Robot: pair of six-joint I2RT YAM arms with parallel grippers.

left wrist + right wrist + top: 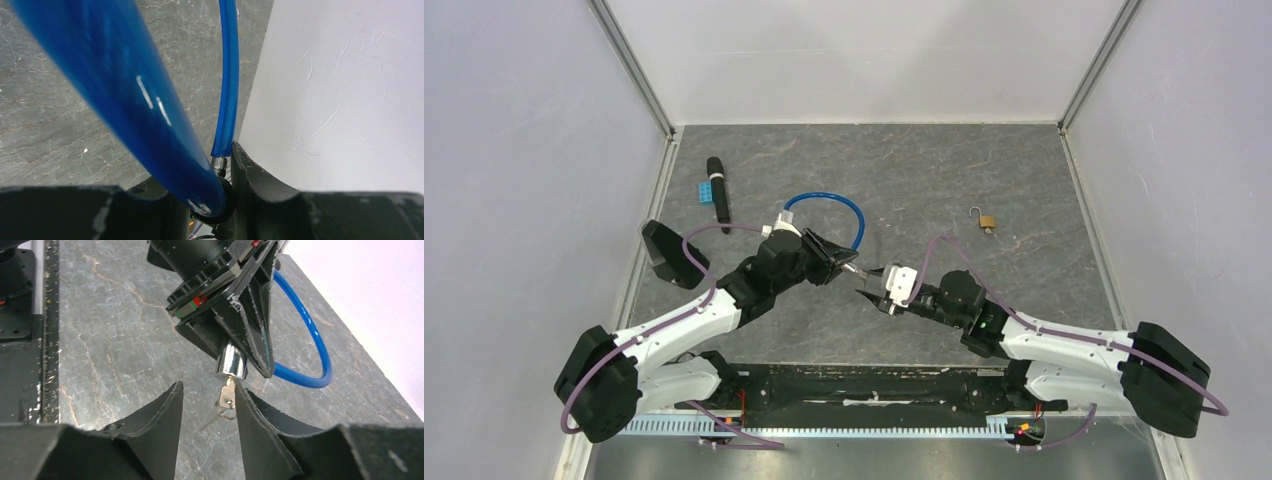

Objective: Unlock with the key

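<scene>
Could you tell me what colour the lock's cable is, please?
The cable is blue, shown best in the left wrist view.

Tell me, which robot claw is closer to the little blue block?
Left. The left gripper, shut on the blue cable lock, is toward the table's middle from the blue block; the right gripper, open around the key, is farther beyond it.
</scene>
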